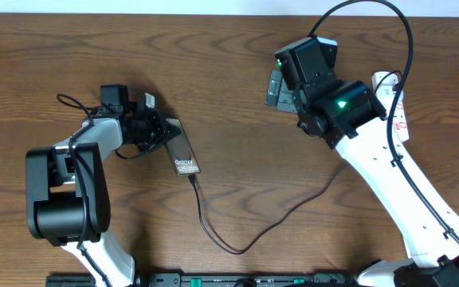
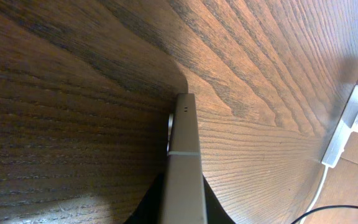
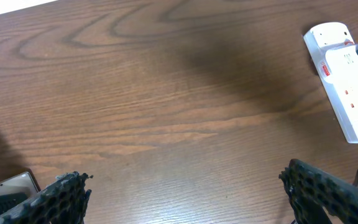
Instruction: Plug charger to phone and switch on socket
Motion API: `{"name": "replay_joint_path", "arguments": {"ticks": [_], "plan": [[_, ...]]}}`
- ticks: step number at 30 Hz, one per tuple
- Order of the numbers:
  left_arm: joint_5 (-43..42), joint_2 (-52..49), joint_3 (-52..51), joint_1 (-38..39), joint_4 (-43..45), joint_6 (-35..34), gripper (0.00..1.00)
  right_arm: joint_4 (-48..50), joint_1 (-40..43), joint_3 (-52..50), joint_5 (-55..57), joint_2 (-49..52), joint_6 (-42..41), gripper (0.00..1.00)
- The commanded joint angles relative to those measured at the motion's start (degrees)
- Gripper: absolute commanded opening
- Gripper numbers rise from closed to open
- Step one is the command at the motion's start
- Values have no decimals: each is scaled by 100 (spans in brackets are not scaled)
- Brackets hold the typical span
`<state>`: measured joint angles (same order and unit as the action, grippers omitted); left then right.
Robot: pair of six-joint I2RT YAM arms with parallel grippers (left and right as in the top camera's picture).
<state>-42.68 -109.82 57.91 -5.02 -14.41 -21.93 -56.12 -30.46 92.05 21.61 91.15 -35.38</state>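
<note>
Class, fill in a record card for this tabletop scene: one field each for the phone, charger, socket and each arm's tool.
phone: tilted on the wooden table, gripped at its upper end, "Galaxy" lettering visible
charger: thin black cable looping across the table; its tip meets the phone's lower end
socket: white strip on the right side, partly hidden under the right arm in the overhead view; switch position not readable
left tool: shut on the phone
right tool: open, empty, between phone and socket
</note>
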Motion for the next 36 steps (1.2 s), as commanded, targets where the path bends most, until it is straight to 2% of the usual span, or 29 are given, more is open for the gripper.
{"name": "replay_joint_path", "arguments": {"ticks": [1,5,12,15,16,22,29,33,36], "plan": [[417,9,37,13,-98,133,8,-7,24,50,33,-50,-57,99],[417,9,37,13,-133,136,28,-7,24,50,33,-50,-59,99],[420,9,37,11,-168,136,34,-7,24,50,33,-50,-57,99],[422,9,37,11,-208,136,43,-7,24,50,33,-50,-59,99],[422,9,37,11,-227,136,49,-4,24,50,33,-50,-59,99],[446,9,37,11,-313,136,70,-4,26,50,33,-50,-59,99],[487,9,37,11,-422,133,82,-7,24,50,33,-50,-59,99],[866,9,37,11,-640,131,89,-4,24,50,33,-50,-59,99],[977,9,37,11,-793,131,91,-4,24,50,33,-50,-59,99]]}}
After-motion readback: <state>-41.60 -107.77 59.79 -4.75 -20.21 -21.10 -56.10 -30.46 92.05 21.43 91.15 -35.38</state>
